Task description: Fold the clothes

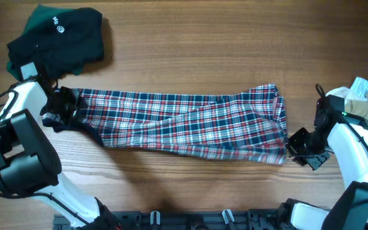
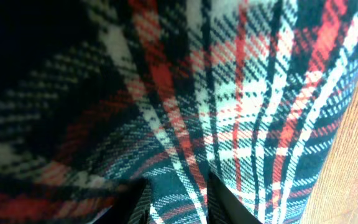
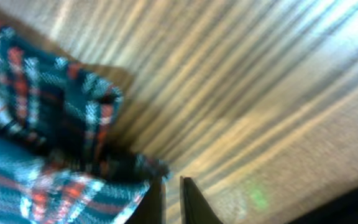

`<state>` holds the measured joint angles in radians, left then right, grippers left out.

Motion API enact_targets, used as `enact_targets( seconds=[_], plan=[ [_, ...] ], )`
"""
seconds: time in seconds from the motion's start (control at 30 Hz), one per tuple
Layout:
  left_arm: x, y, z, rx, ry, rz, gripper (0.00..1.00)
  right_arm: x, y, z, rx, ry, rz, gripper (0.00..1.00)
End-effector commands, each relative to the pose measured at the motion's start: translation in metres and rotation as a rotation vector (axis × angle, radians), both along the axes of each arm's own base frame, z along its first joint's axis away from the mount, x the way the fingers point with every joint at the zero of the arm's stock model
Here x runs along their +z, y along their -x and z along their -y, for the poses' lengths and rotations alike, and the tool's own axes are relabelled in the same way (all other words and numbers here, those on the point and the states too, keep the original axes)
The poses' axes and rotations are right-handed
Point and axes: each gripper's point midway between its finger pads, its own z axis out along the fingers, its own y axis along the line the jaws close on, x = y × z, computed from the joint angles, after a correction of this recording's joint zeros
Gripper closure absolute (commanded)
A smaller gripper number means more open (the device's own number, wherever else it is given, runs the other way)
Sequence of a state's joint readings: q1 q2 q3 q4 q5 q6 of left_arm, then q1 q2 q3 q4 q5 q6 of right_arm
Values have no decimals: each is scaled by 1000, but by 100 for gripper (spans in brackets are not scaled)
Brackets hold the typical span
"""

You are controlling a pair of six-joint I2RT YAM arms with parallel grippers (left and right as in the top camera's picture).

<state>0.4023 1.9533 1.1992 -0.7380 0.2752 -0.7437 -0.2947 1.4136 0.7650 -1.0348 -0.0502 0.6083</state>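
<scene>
- spread lengthwise across the tabletop: plaid shirt.
- clamped at its left end by the left tool.
- nearly closed at its right corner: right tool; hold on cloth not discernible.

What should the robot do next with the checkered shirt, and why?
Probably nudge the right pincer sideways onto the plaid garment and pinch its corner. That pincer sits just beside the cloth's edge, seemingly with only table between its fingers, while the left pincer grips the other end. With both ends held, it could fold.
</scene>
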Motion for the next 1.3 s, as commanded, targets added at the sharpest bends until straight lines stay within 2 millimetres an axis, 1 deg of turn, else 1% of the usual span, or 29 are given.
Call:
enact_targets(
  seconds=[0.0,0.03,0.07,0.17,0.23,0.3,0.33,0.37,0.4,0.47,0.5,0.53,0.57,0.6,0.67,0.7,0.73,0.8,0.87,0.9,0.93,1.03,1.1,1.17,1.23,1.27],
  plan=[
    [-51,52,-33,-19,-142,-220,68,5,1,9,13,44,-5,69],
    [-51,53,-32,-19,-140,-225,68,5,-1,5,28,19,6,39],
    [-50,54,-31,-32,-136,-231,70,8,-8,-4,53,-42,42,0],
    [-46,55,-30,-52,-127,-241,74,18,-23,-7,67,-68,94,0],
    [-33,54,-29,-79,-122,-244,75,36,-43,-2,82,-46,166,0],
    [-15,47,-29,-110,-138,-214,75,59,-63,4,111,-18,259,0],
    [-6,44,-29,-117,-145,-199,75,71,-72,3,136,-20,306,0],
    [7,39,-28,-142,-160,-171,75,84,-84,-3,194,-49,381,0],
    [20,35,-25,-167,-176,-141,74,94,-95,-12,255,-92,452,0],
    [44,30,-15,-207,-202,-86,71,113,-113,-45,415,-230,608,0],
    [56,24,-2,-272,-192,-36,69,120,-119,-63,506,-285,667,0],
    [68,18,16,-346,-172,23,64,122,-123,-77,578,-305,697,0],
    [78,13,32,-407,-170,65,61,123,-125,-86,620,-304,706,0],
    [85,11,43,-438,-182,84,60,123,-127,-96,663,-298,713,0],
    [99,6,75,-521,-194,133,59,125,-132,-128,769,-319,742,1],
    [101,6,90,-554,-187,142,58,124,-134,-142,793,-331,746,2],
    [101,9,108,-573,-170,133,59,122,-135,-159,825,-353,746,2],
    [96,16,142,-630,-136,112,59,113,-135,-185,873,-393,726,2],
    [89,24,178,-725,-91,100,58,91,-131,-212,933,-435,670,2],
    [86,27,191,-758,-64,94,58,81,-130,-220,944,-451,640,2],
    [82,32,210,-803,-31,88,59,65,-127,-231,962,-471,598,2],
    [71,36,237,-885,-15,91,59,46,-124,-249,983,-548,561,2],
    [65,38,247,-914,-8,84,59,39,-125,-252,981,-565,552,1],
    [58,38,251,-926,-4,72,59,30,-128,-244,975,-507,532,0],
    [50,38,251,-926,-2,53,59,17,-133,-223,936,-365,475,0],
    [45,37,251,-930,-1,48,58,8,-135,-203,890,-250,426,0]
  ],
)
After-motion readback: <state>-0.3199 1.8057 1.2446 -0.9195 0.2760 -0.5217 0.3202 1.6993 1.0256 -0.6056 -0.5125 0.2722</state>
